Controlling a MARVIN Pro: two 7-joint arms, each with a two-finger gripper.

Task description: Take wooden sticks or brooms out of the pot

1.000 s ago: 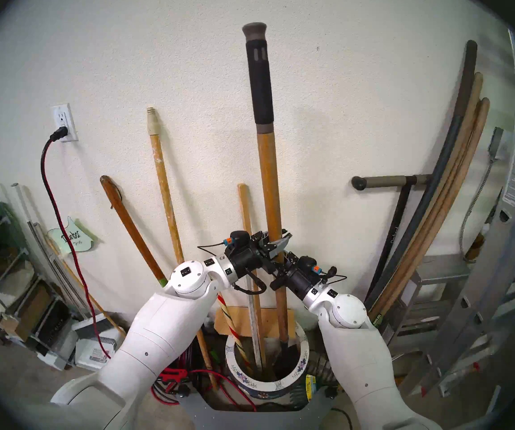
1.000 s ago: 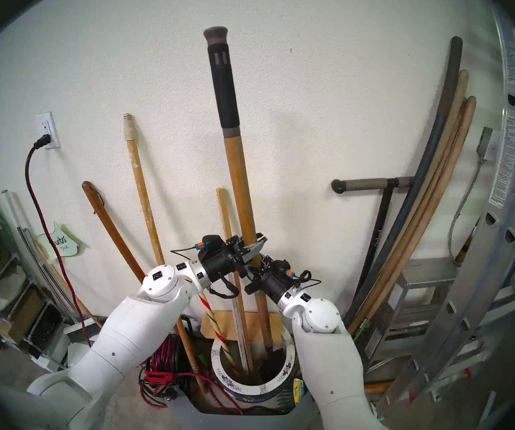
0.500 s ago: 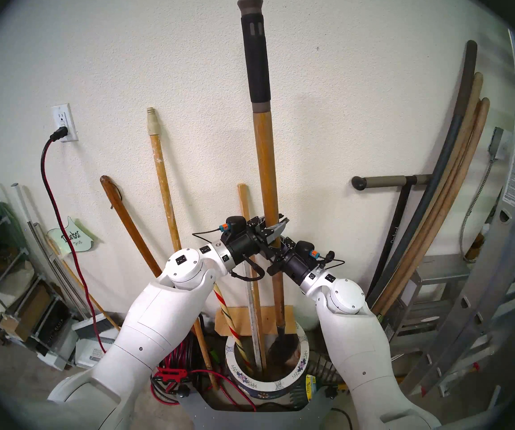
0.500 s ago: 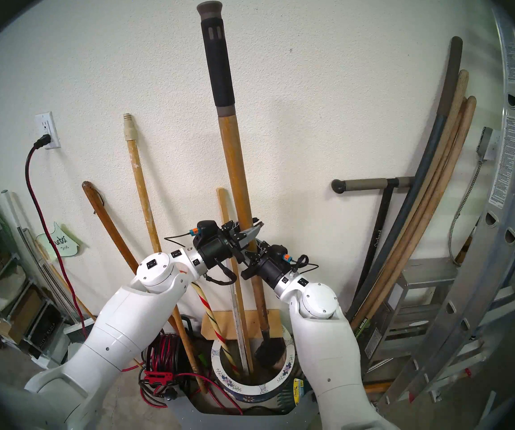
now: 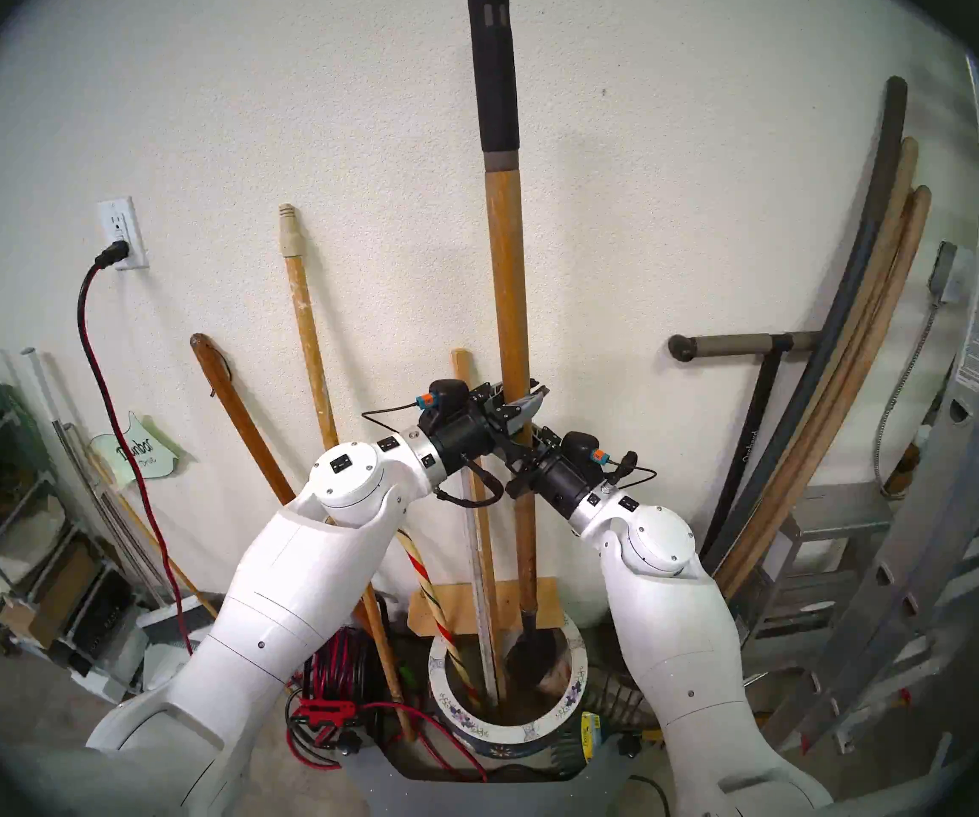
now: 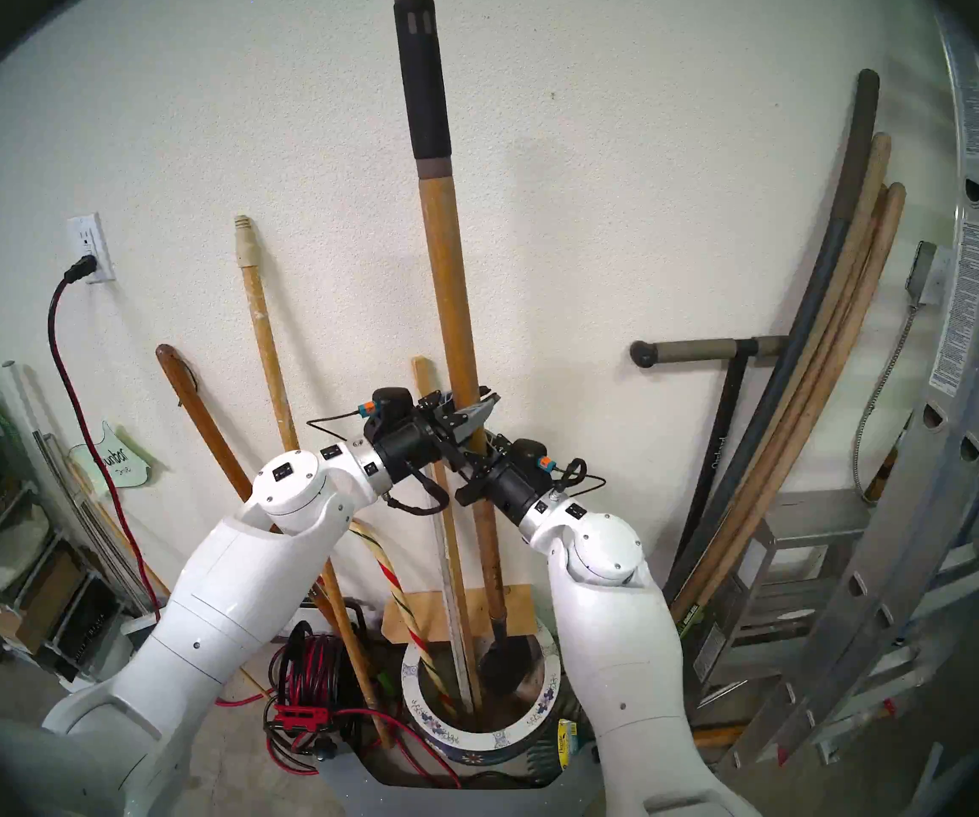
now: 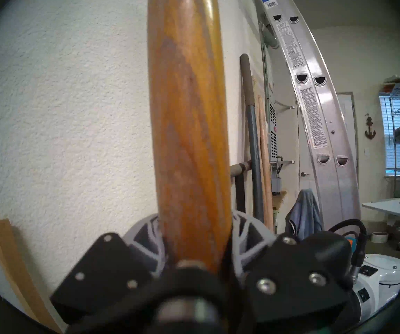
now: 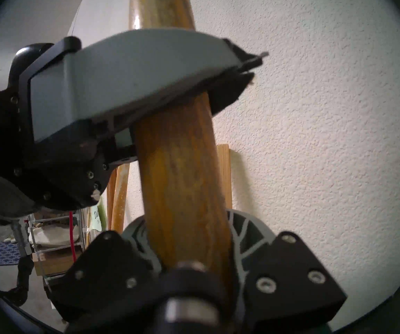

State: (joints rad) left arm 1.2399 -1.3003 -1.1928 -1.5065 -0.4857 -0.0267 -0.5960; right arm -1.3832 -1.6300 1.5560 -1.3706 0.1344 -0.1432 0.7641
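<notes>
Both grippers are clamped on the shaft (image 5: 512, 303), left gripper (image 5: 519, 408) stacked just above right gripper (image 5: 529, 453). It's the lift-out step: the blade (image 5: 534, 659) hangs at the pot (image 5: 508, 733) mouth, not yet clear. Next calls for more height, then swinging away. The pale stick (image 5: 478, 503), a striped cane (image 5: 437, 615) and a grey bar stand inside.

The orange-brown shaft (image 5: 509, 303) stands upright, its dark blade (image 5: 525, 659) seemingly just inside the flowered pot (image 5: 578, 674), thin pale stick (image 5: 478, 503) alongside.
</notes>
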